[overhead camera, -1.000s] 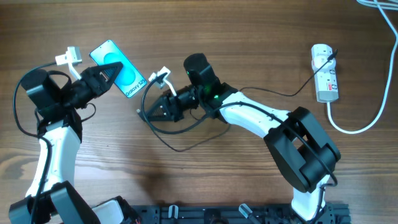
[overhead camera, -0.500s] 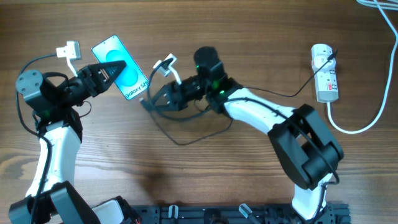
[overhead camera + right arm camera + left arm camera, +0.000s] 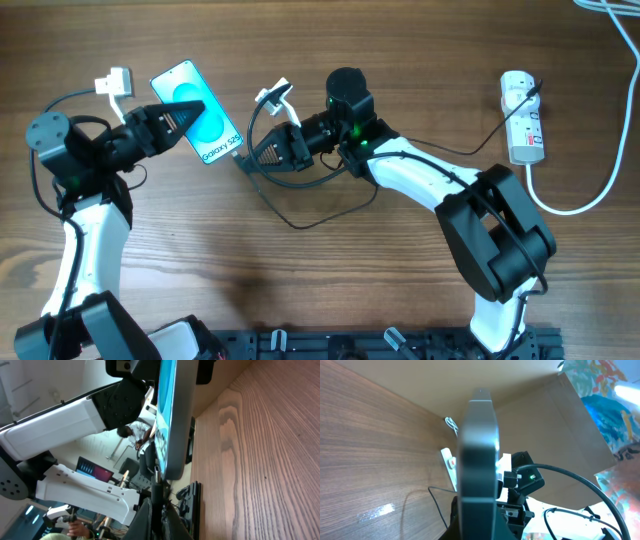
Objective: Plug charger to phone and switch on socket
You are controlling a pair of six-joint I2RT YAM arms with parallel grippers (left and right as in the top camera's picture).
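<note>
The right hand (image 3: pixel 250 158) is closing its fingers on the charger (image 3: pixel 460 152) close to the connector and is holding it out to the left. In the right wrist view the small dark connector tip (image 3: pixel 156 477) is pointing up at the lower short edge of the phone (image 3: pixel 167 415) and is meeting it or is just beside it. I cannot tell if the tip is already sitting inside the port.

The left hand (image 3: pixel 178 118) is gripping the phone (image 3: pixel 212 135) around its middle and is keeping it lifted above the table (image 3: pixel 400 290), tilted, with the cyan screen facing up. The free end is pointing toward the right hand.

The black cable is making a loose loop on the table below the two hands and is then running to the right, to the white socket (image 3: pixel 523 120). The socket is lying well apart at the far right, and no hand is touching it.

The step in hand seems to be the plugging. The next move is probably asking for a small straight push along the phone's length, with the left hand keeping the phone firm against it. The switch on the socket is not yet pressed, I think.
</note>
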